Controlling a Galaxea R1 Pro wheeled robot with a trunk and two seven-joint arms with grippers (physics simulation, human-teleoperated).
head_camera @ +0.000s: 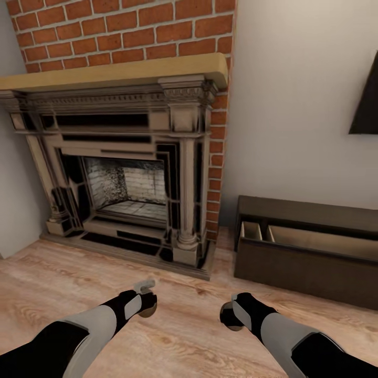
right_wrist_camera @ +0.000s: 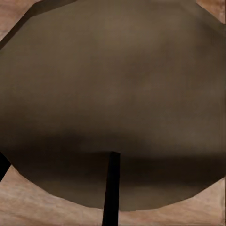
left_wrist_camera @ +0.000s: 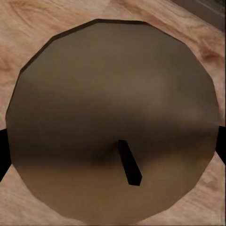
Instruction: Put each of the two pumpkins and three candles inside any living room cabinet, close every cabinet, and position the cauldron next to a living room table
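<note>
My left gripper point(head_camera: 148, 307) hangs low over the wood floor, shut on a candle point(left_wrist_camera: 113, 94). That candle's round olive-brown top and dark wick point(left_wrist_camera: 129, 162) face the left wrist camera, with black fingers at both its sides. My right gripper point(head_camera: 231, 317) holds a second candle point(right_wrist_camera: 113, 94) the same way, its wick point(right_wrist_camera: 111, 188) pointing at the right wrist camera. The cabinet point(head_camera: 304, 270), a low dark-brown unit, stands against the wall to the right, ahead of the right gripper. It has a drawer point(head_camera: 315, 239) open, showing pale beige compartments.
A brick fireplace point(head_camera: 131, 173) with a wooden mantel point(head_camera: 115, 73) fills the wall ahead on the left, its hearth step on the floor. A dark screen corner point(head_camera: 367, 100) hangs above the cabinet. Light plank floor point(head_camera: 189, 294) lies between the arms and the cabinet.
</note>
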